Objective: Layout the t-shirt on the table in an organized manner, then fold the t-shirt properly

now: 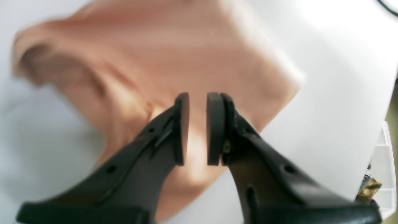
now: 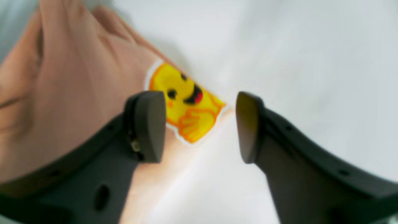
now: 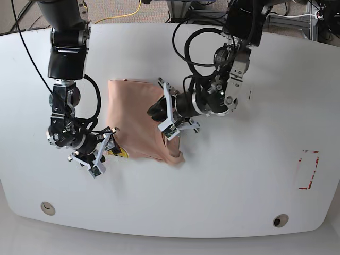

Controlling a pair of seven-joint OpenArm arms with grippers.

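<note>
Bright, even light; both wrist views blurred, white table (image 1: 335,62) glaring.

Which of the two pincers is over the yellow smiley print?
The right pincer, on the base view's left. Its open jaws frame the yellow print at the t-shirt's edge; the left pincer is over plain fabric.

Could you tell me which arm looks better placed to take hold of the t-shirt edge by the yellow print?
Probably the right. Its tool is open and hangs right over the yellow print at the t-shirt edge. The left tool, nearly closed, sits over the shirt's other side, away from the print.
</note>
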